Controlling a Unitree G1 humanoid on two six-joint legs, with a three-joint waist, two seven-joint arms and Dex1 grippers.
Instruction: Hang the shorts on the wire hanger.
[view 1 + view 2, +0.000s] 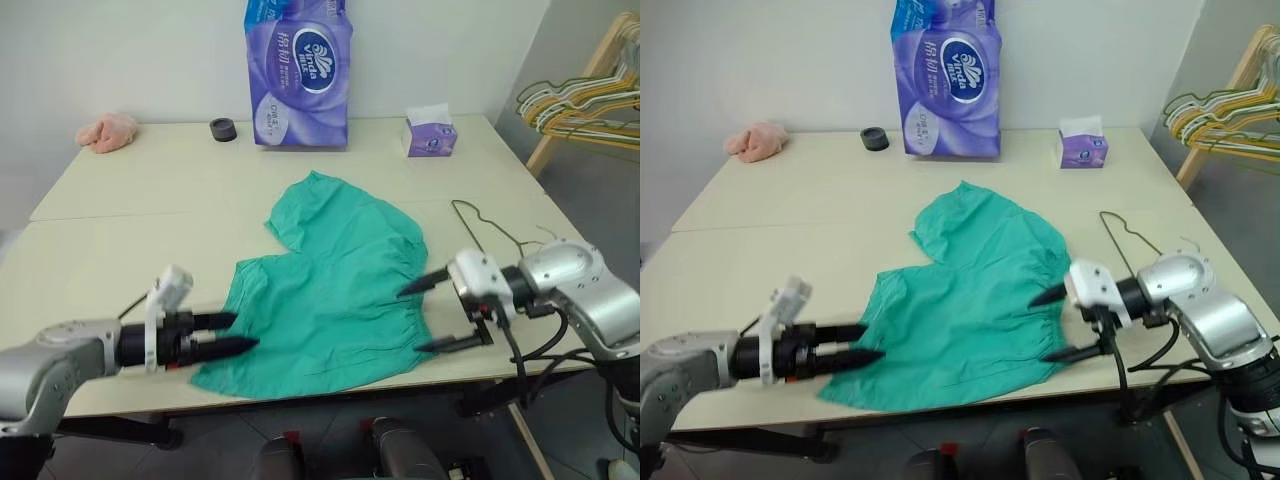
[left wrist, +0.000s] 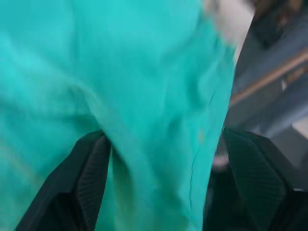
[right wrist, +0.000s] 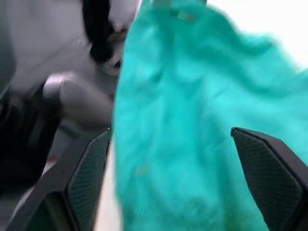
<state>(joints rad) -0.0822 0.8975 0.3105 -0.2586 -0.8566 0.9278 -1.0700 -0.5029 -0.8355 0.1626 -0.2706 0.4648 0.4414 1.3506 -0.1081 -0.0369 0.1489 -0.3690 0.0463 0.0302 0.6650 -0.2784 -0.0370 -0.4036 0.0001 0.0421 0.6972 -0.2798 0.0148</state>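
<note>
- Bench (image 1: 120,250): pale, two tops joined by a seam.
- Shorts (image 1: 330,290) spread flat near the front edge.
- Wire hanger (image 1: 480,225) just right of the shorts.
- Along the back: pink cloth (image 1: 107,131), black roll (image 1: 223,129), purple tissue pack (image 1: 298,75), tissue box (image 1: 431,132).

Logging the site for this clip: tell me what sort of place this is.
Probably a plain indoor room set up for laundry practice: a pale work table against a bare white wall, teal shorts spread beside a wire hanger, and a wooden rack of spare hangers at the right.
</note>
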